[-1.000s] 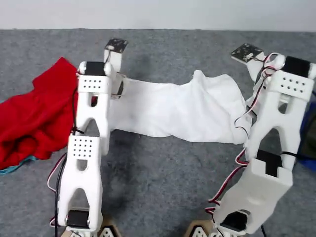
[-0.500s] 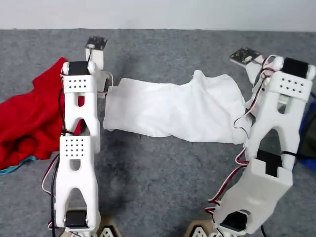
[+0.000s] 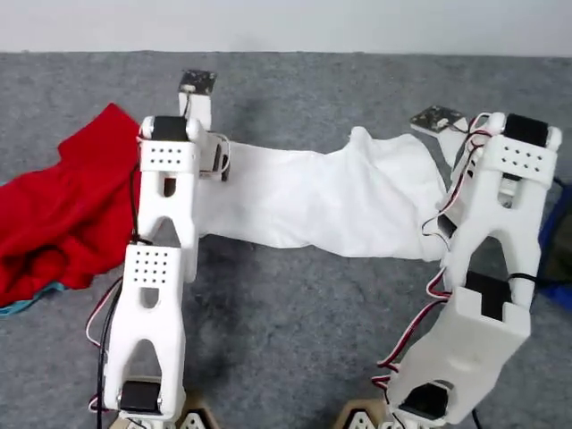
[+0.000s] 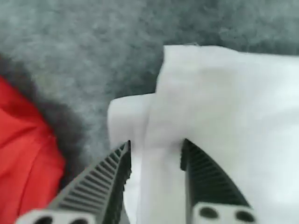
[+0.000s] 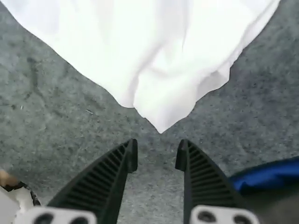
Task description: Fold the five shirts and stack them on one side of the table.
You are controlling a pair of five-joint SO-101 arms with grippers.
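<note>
A white shirt (image 3: 331, 201) lies stretched sideways across the middle of the grey carpet. My left gripper (image 4: 154, 149) sits at its left end (image 3: 214, 156), closing on a folded edge of the white shirt (image 4: 233, 93), and cloth fills the gap between the fingers. My right gripper (image 5: 156, 149) is open just off the shirt's right-hand corner (image 5: 161, 121), over bare carpet, with nothing between its fingers. A crumpled red shirt (image 3: 63, 206) lies at the far left, close beside the left gripper (image 4: 23, 154).
A blue cloth (image 5: 266, 175) lies at the table's right edge (image 3: 563, 223), next to the right arm (image 3: 514, 170). A teal edge (image 3: 27, 302) peeks from under the red shirt. Open carpet (image 3: 304, 313) stretches between the two arm bases.
The left arm swung left, then came back right to where it began. The right arm shifted slightly left.
</note>
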